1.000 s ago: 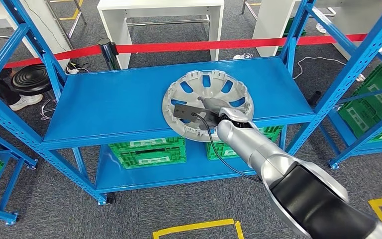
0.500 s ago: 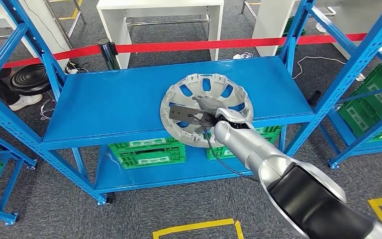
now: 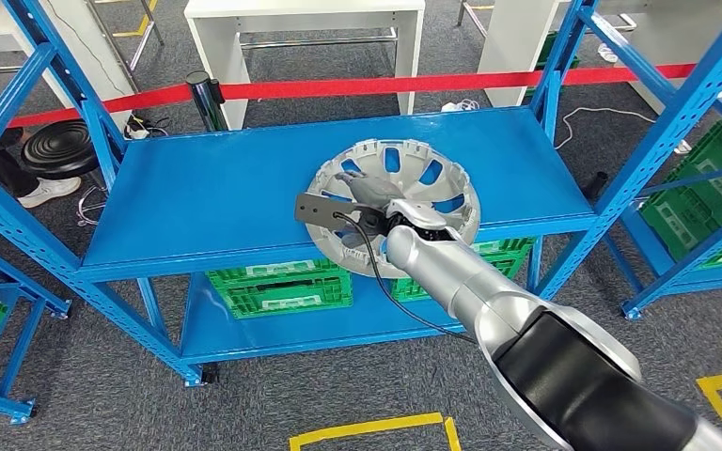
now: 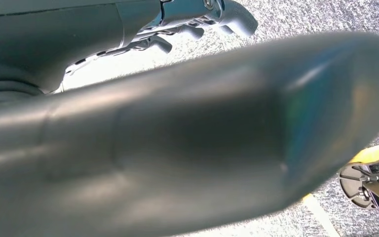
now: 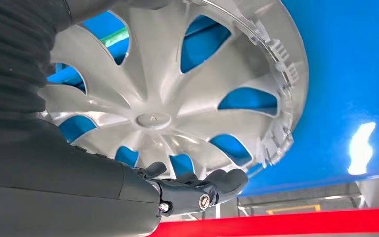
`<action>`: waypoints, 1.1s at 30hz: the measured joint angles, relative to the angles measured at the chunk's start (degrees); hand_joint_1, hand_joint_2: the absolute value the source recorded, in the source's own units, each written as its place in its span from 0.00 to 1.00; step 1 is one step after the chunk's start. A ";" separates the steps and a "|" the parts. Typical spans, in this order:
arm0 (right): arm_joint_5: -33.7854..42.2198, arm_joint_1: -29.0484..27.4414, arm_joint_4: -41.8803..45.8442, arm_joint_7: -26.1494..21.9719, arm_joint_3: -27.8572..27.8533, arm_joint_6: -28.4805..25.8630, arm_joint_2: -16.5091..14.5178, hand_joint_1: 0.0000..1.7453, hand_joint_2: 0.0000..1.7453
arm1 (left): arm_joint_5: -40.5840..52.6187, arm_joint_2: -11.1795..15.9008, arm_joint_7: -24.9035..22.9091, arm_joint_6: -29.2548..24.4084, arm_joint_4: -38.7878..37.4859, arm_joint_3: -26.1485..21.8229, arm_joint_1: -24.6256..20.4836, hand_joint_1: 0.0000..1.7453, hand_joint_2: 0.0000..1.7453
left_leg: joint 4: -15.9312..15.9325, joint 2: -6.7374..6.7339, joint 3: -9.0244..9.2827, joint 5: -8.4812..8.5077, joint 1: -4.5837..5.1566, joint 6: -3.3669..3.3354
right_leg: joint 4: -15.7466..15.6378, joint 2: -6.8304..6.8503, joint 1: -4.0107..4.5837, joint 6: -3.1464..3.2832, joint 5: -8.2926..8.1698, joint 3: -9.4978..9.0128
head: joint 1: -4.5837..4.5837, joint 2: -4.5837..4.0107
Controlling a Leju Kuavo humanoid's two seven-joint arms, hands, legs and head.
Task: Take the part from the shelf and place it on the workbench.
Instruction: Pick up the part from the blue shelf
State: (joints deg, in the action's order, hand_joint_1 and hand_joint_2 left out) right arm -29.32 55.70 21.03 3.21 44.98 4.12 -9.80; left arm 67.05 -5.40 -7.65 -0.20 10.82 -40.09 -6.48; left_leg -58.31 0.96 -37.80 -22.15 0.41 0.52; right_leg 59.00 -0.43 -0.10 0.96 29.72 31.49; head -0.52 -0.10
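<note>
Right hand [image 3: 373, 199] reaches over the silver hubcap [image 3: 423, 178], which sits hollow side up on the blue shelf [image 3: 216, 193], overhanging the front edge. From the head camera the hand lies across the near rim; the right wrist camera adds dark fingers [image 5: 217, 182] curled at the rim, but a firm grip I cannot tell. Left hand [image 4: 197, 19] hangs above grey carpet, fingers curled on nothing.

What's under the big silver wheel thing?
The silver wheel cover lies on the blue shelf; blue shows through its slots. On the lower shelf sit green crates. The right hand hides part of the cover.
</note>
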 joint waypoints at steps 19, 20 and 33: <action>1.17 1.15 5.85 -4.56 -0.19 -6.38 -0.03 0.00 1.00 | 0.16 0.00 0.28 -0.07 0.00 -0.02 0.37 0.00 0.00 | 0.00 -0.02 0.00 0.00 0.00 0.00 | 0.00 0.00 0.00 0.00 0.00 0.04 | 0.00 -0.01; 1.30 1.12 5.86 -4.11 -0.18 -5.19 -0.05 0.00 1.00 | 0.19 0.00 0.30 -0.07 0.00 -0.02 0.34 0.00 0.00 | 0.00 -0.02 -0.01 0.00 0.00 0.00 | 0.00 0.00 0.00 0.00 0.00 0.04 | 0.00 -0.01; 2.07 -3.99 3.57 0.10 0.28 1.26 -0.10 0.00 1.00 | 1.02 0.00 -0.76 0.05 0.00 -0.02 -0.12 0.00 0.00 | -0.01 -0.01 -0.03 -0.01 0.00 -0.01 | -0.04 0.00 -0.01 0.00 0.00 0.05 | 0.01 0.01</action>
State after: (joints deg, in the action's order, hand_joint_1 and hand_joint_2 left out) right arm -27.24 51.70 24.61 3.31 45.26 5.38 -9.90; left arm 68.07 -5.40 -8.41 -0.15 10.82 -40.11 -6.60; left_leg -58.32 0.94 -37.83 -22.16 0.41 0.51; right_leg 58.95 -0.43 -0.11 0.96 29.72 31.54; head -0.52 -0.10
